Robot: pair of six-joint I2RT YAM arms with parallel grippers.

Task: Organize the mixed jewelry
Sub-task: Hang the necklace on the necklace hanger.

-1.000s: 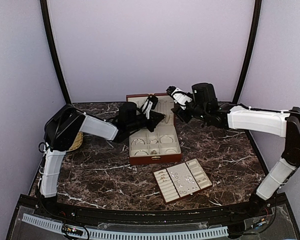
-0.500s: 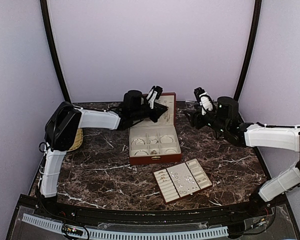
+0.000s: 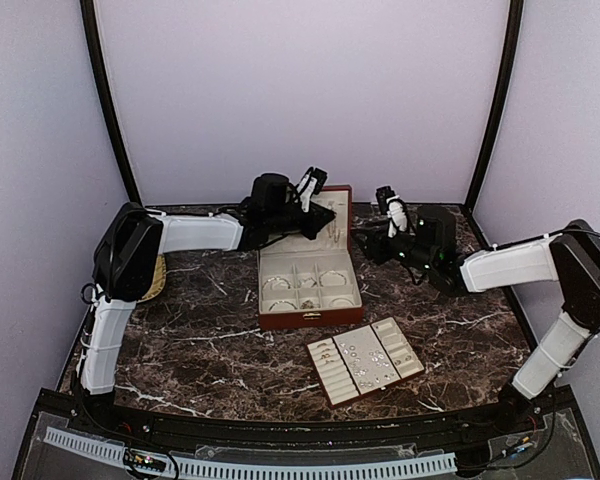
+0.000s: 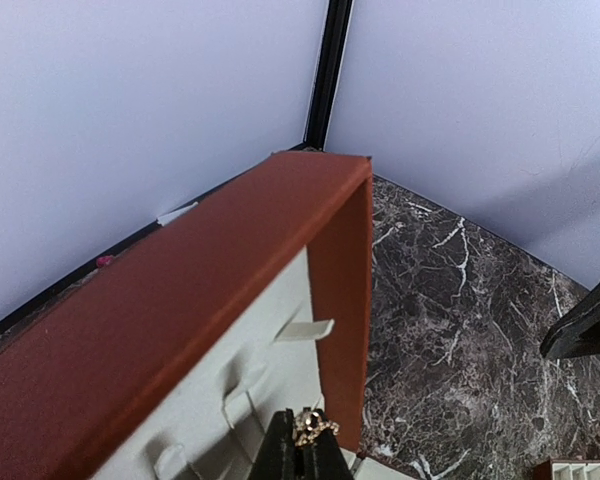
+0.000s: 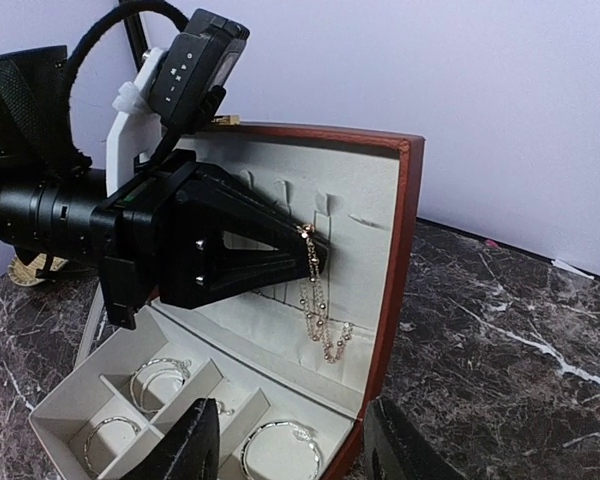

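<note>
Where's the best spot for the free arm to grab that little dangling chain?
Probably the loose lower stretch of the chain, pinched from the box's open front. Its top is clamped in the left gripper, and the upright lid stands close behind, so only the front approach looks free.

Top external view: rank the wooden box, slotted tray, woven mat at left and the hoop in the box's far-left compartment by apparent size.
1. wooden box, lid open.
2. slotted tray.
3. woven mat, but the left arm hides part of it, so this place is unsure.
4. hoop, clearly the smallest.
</note>
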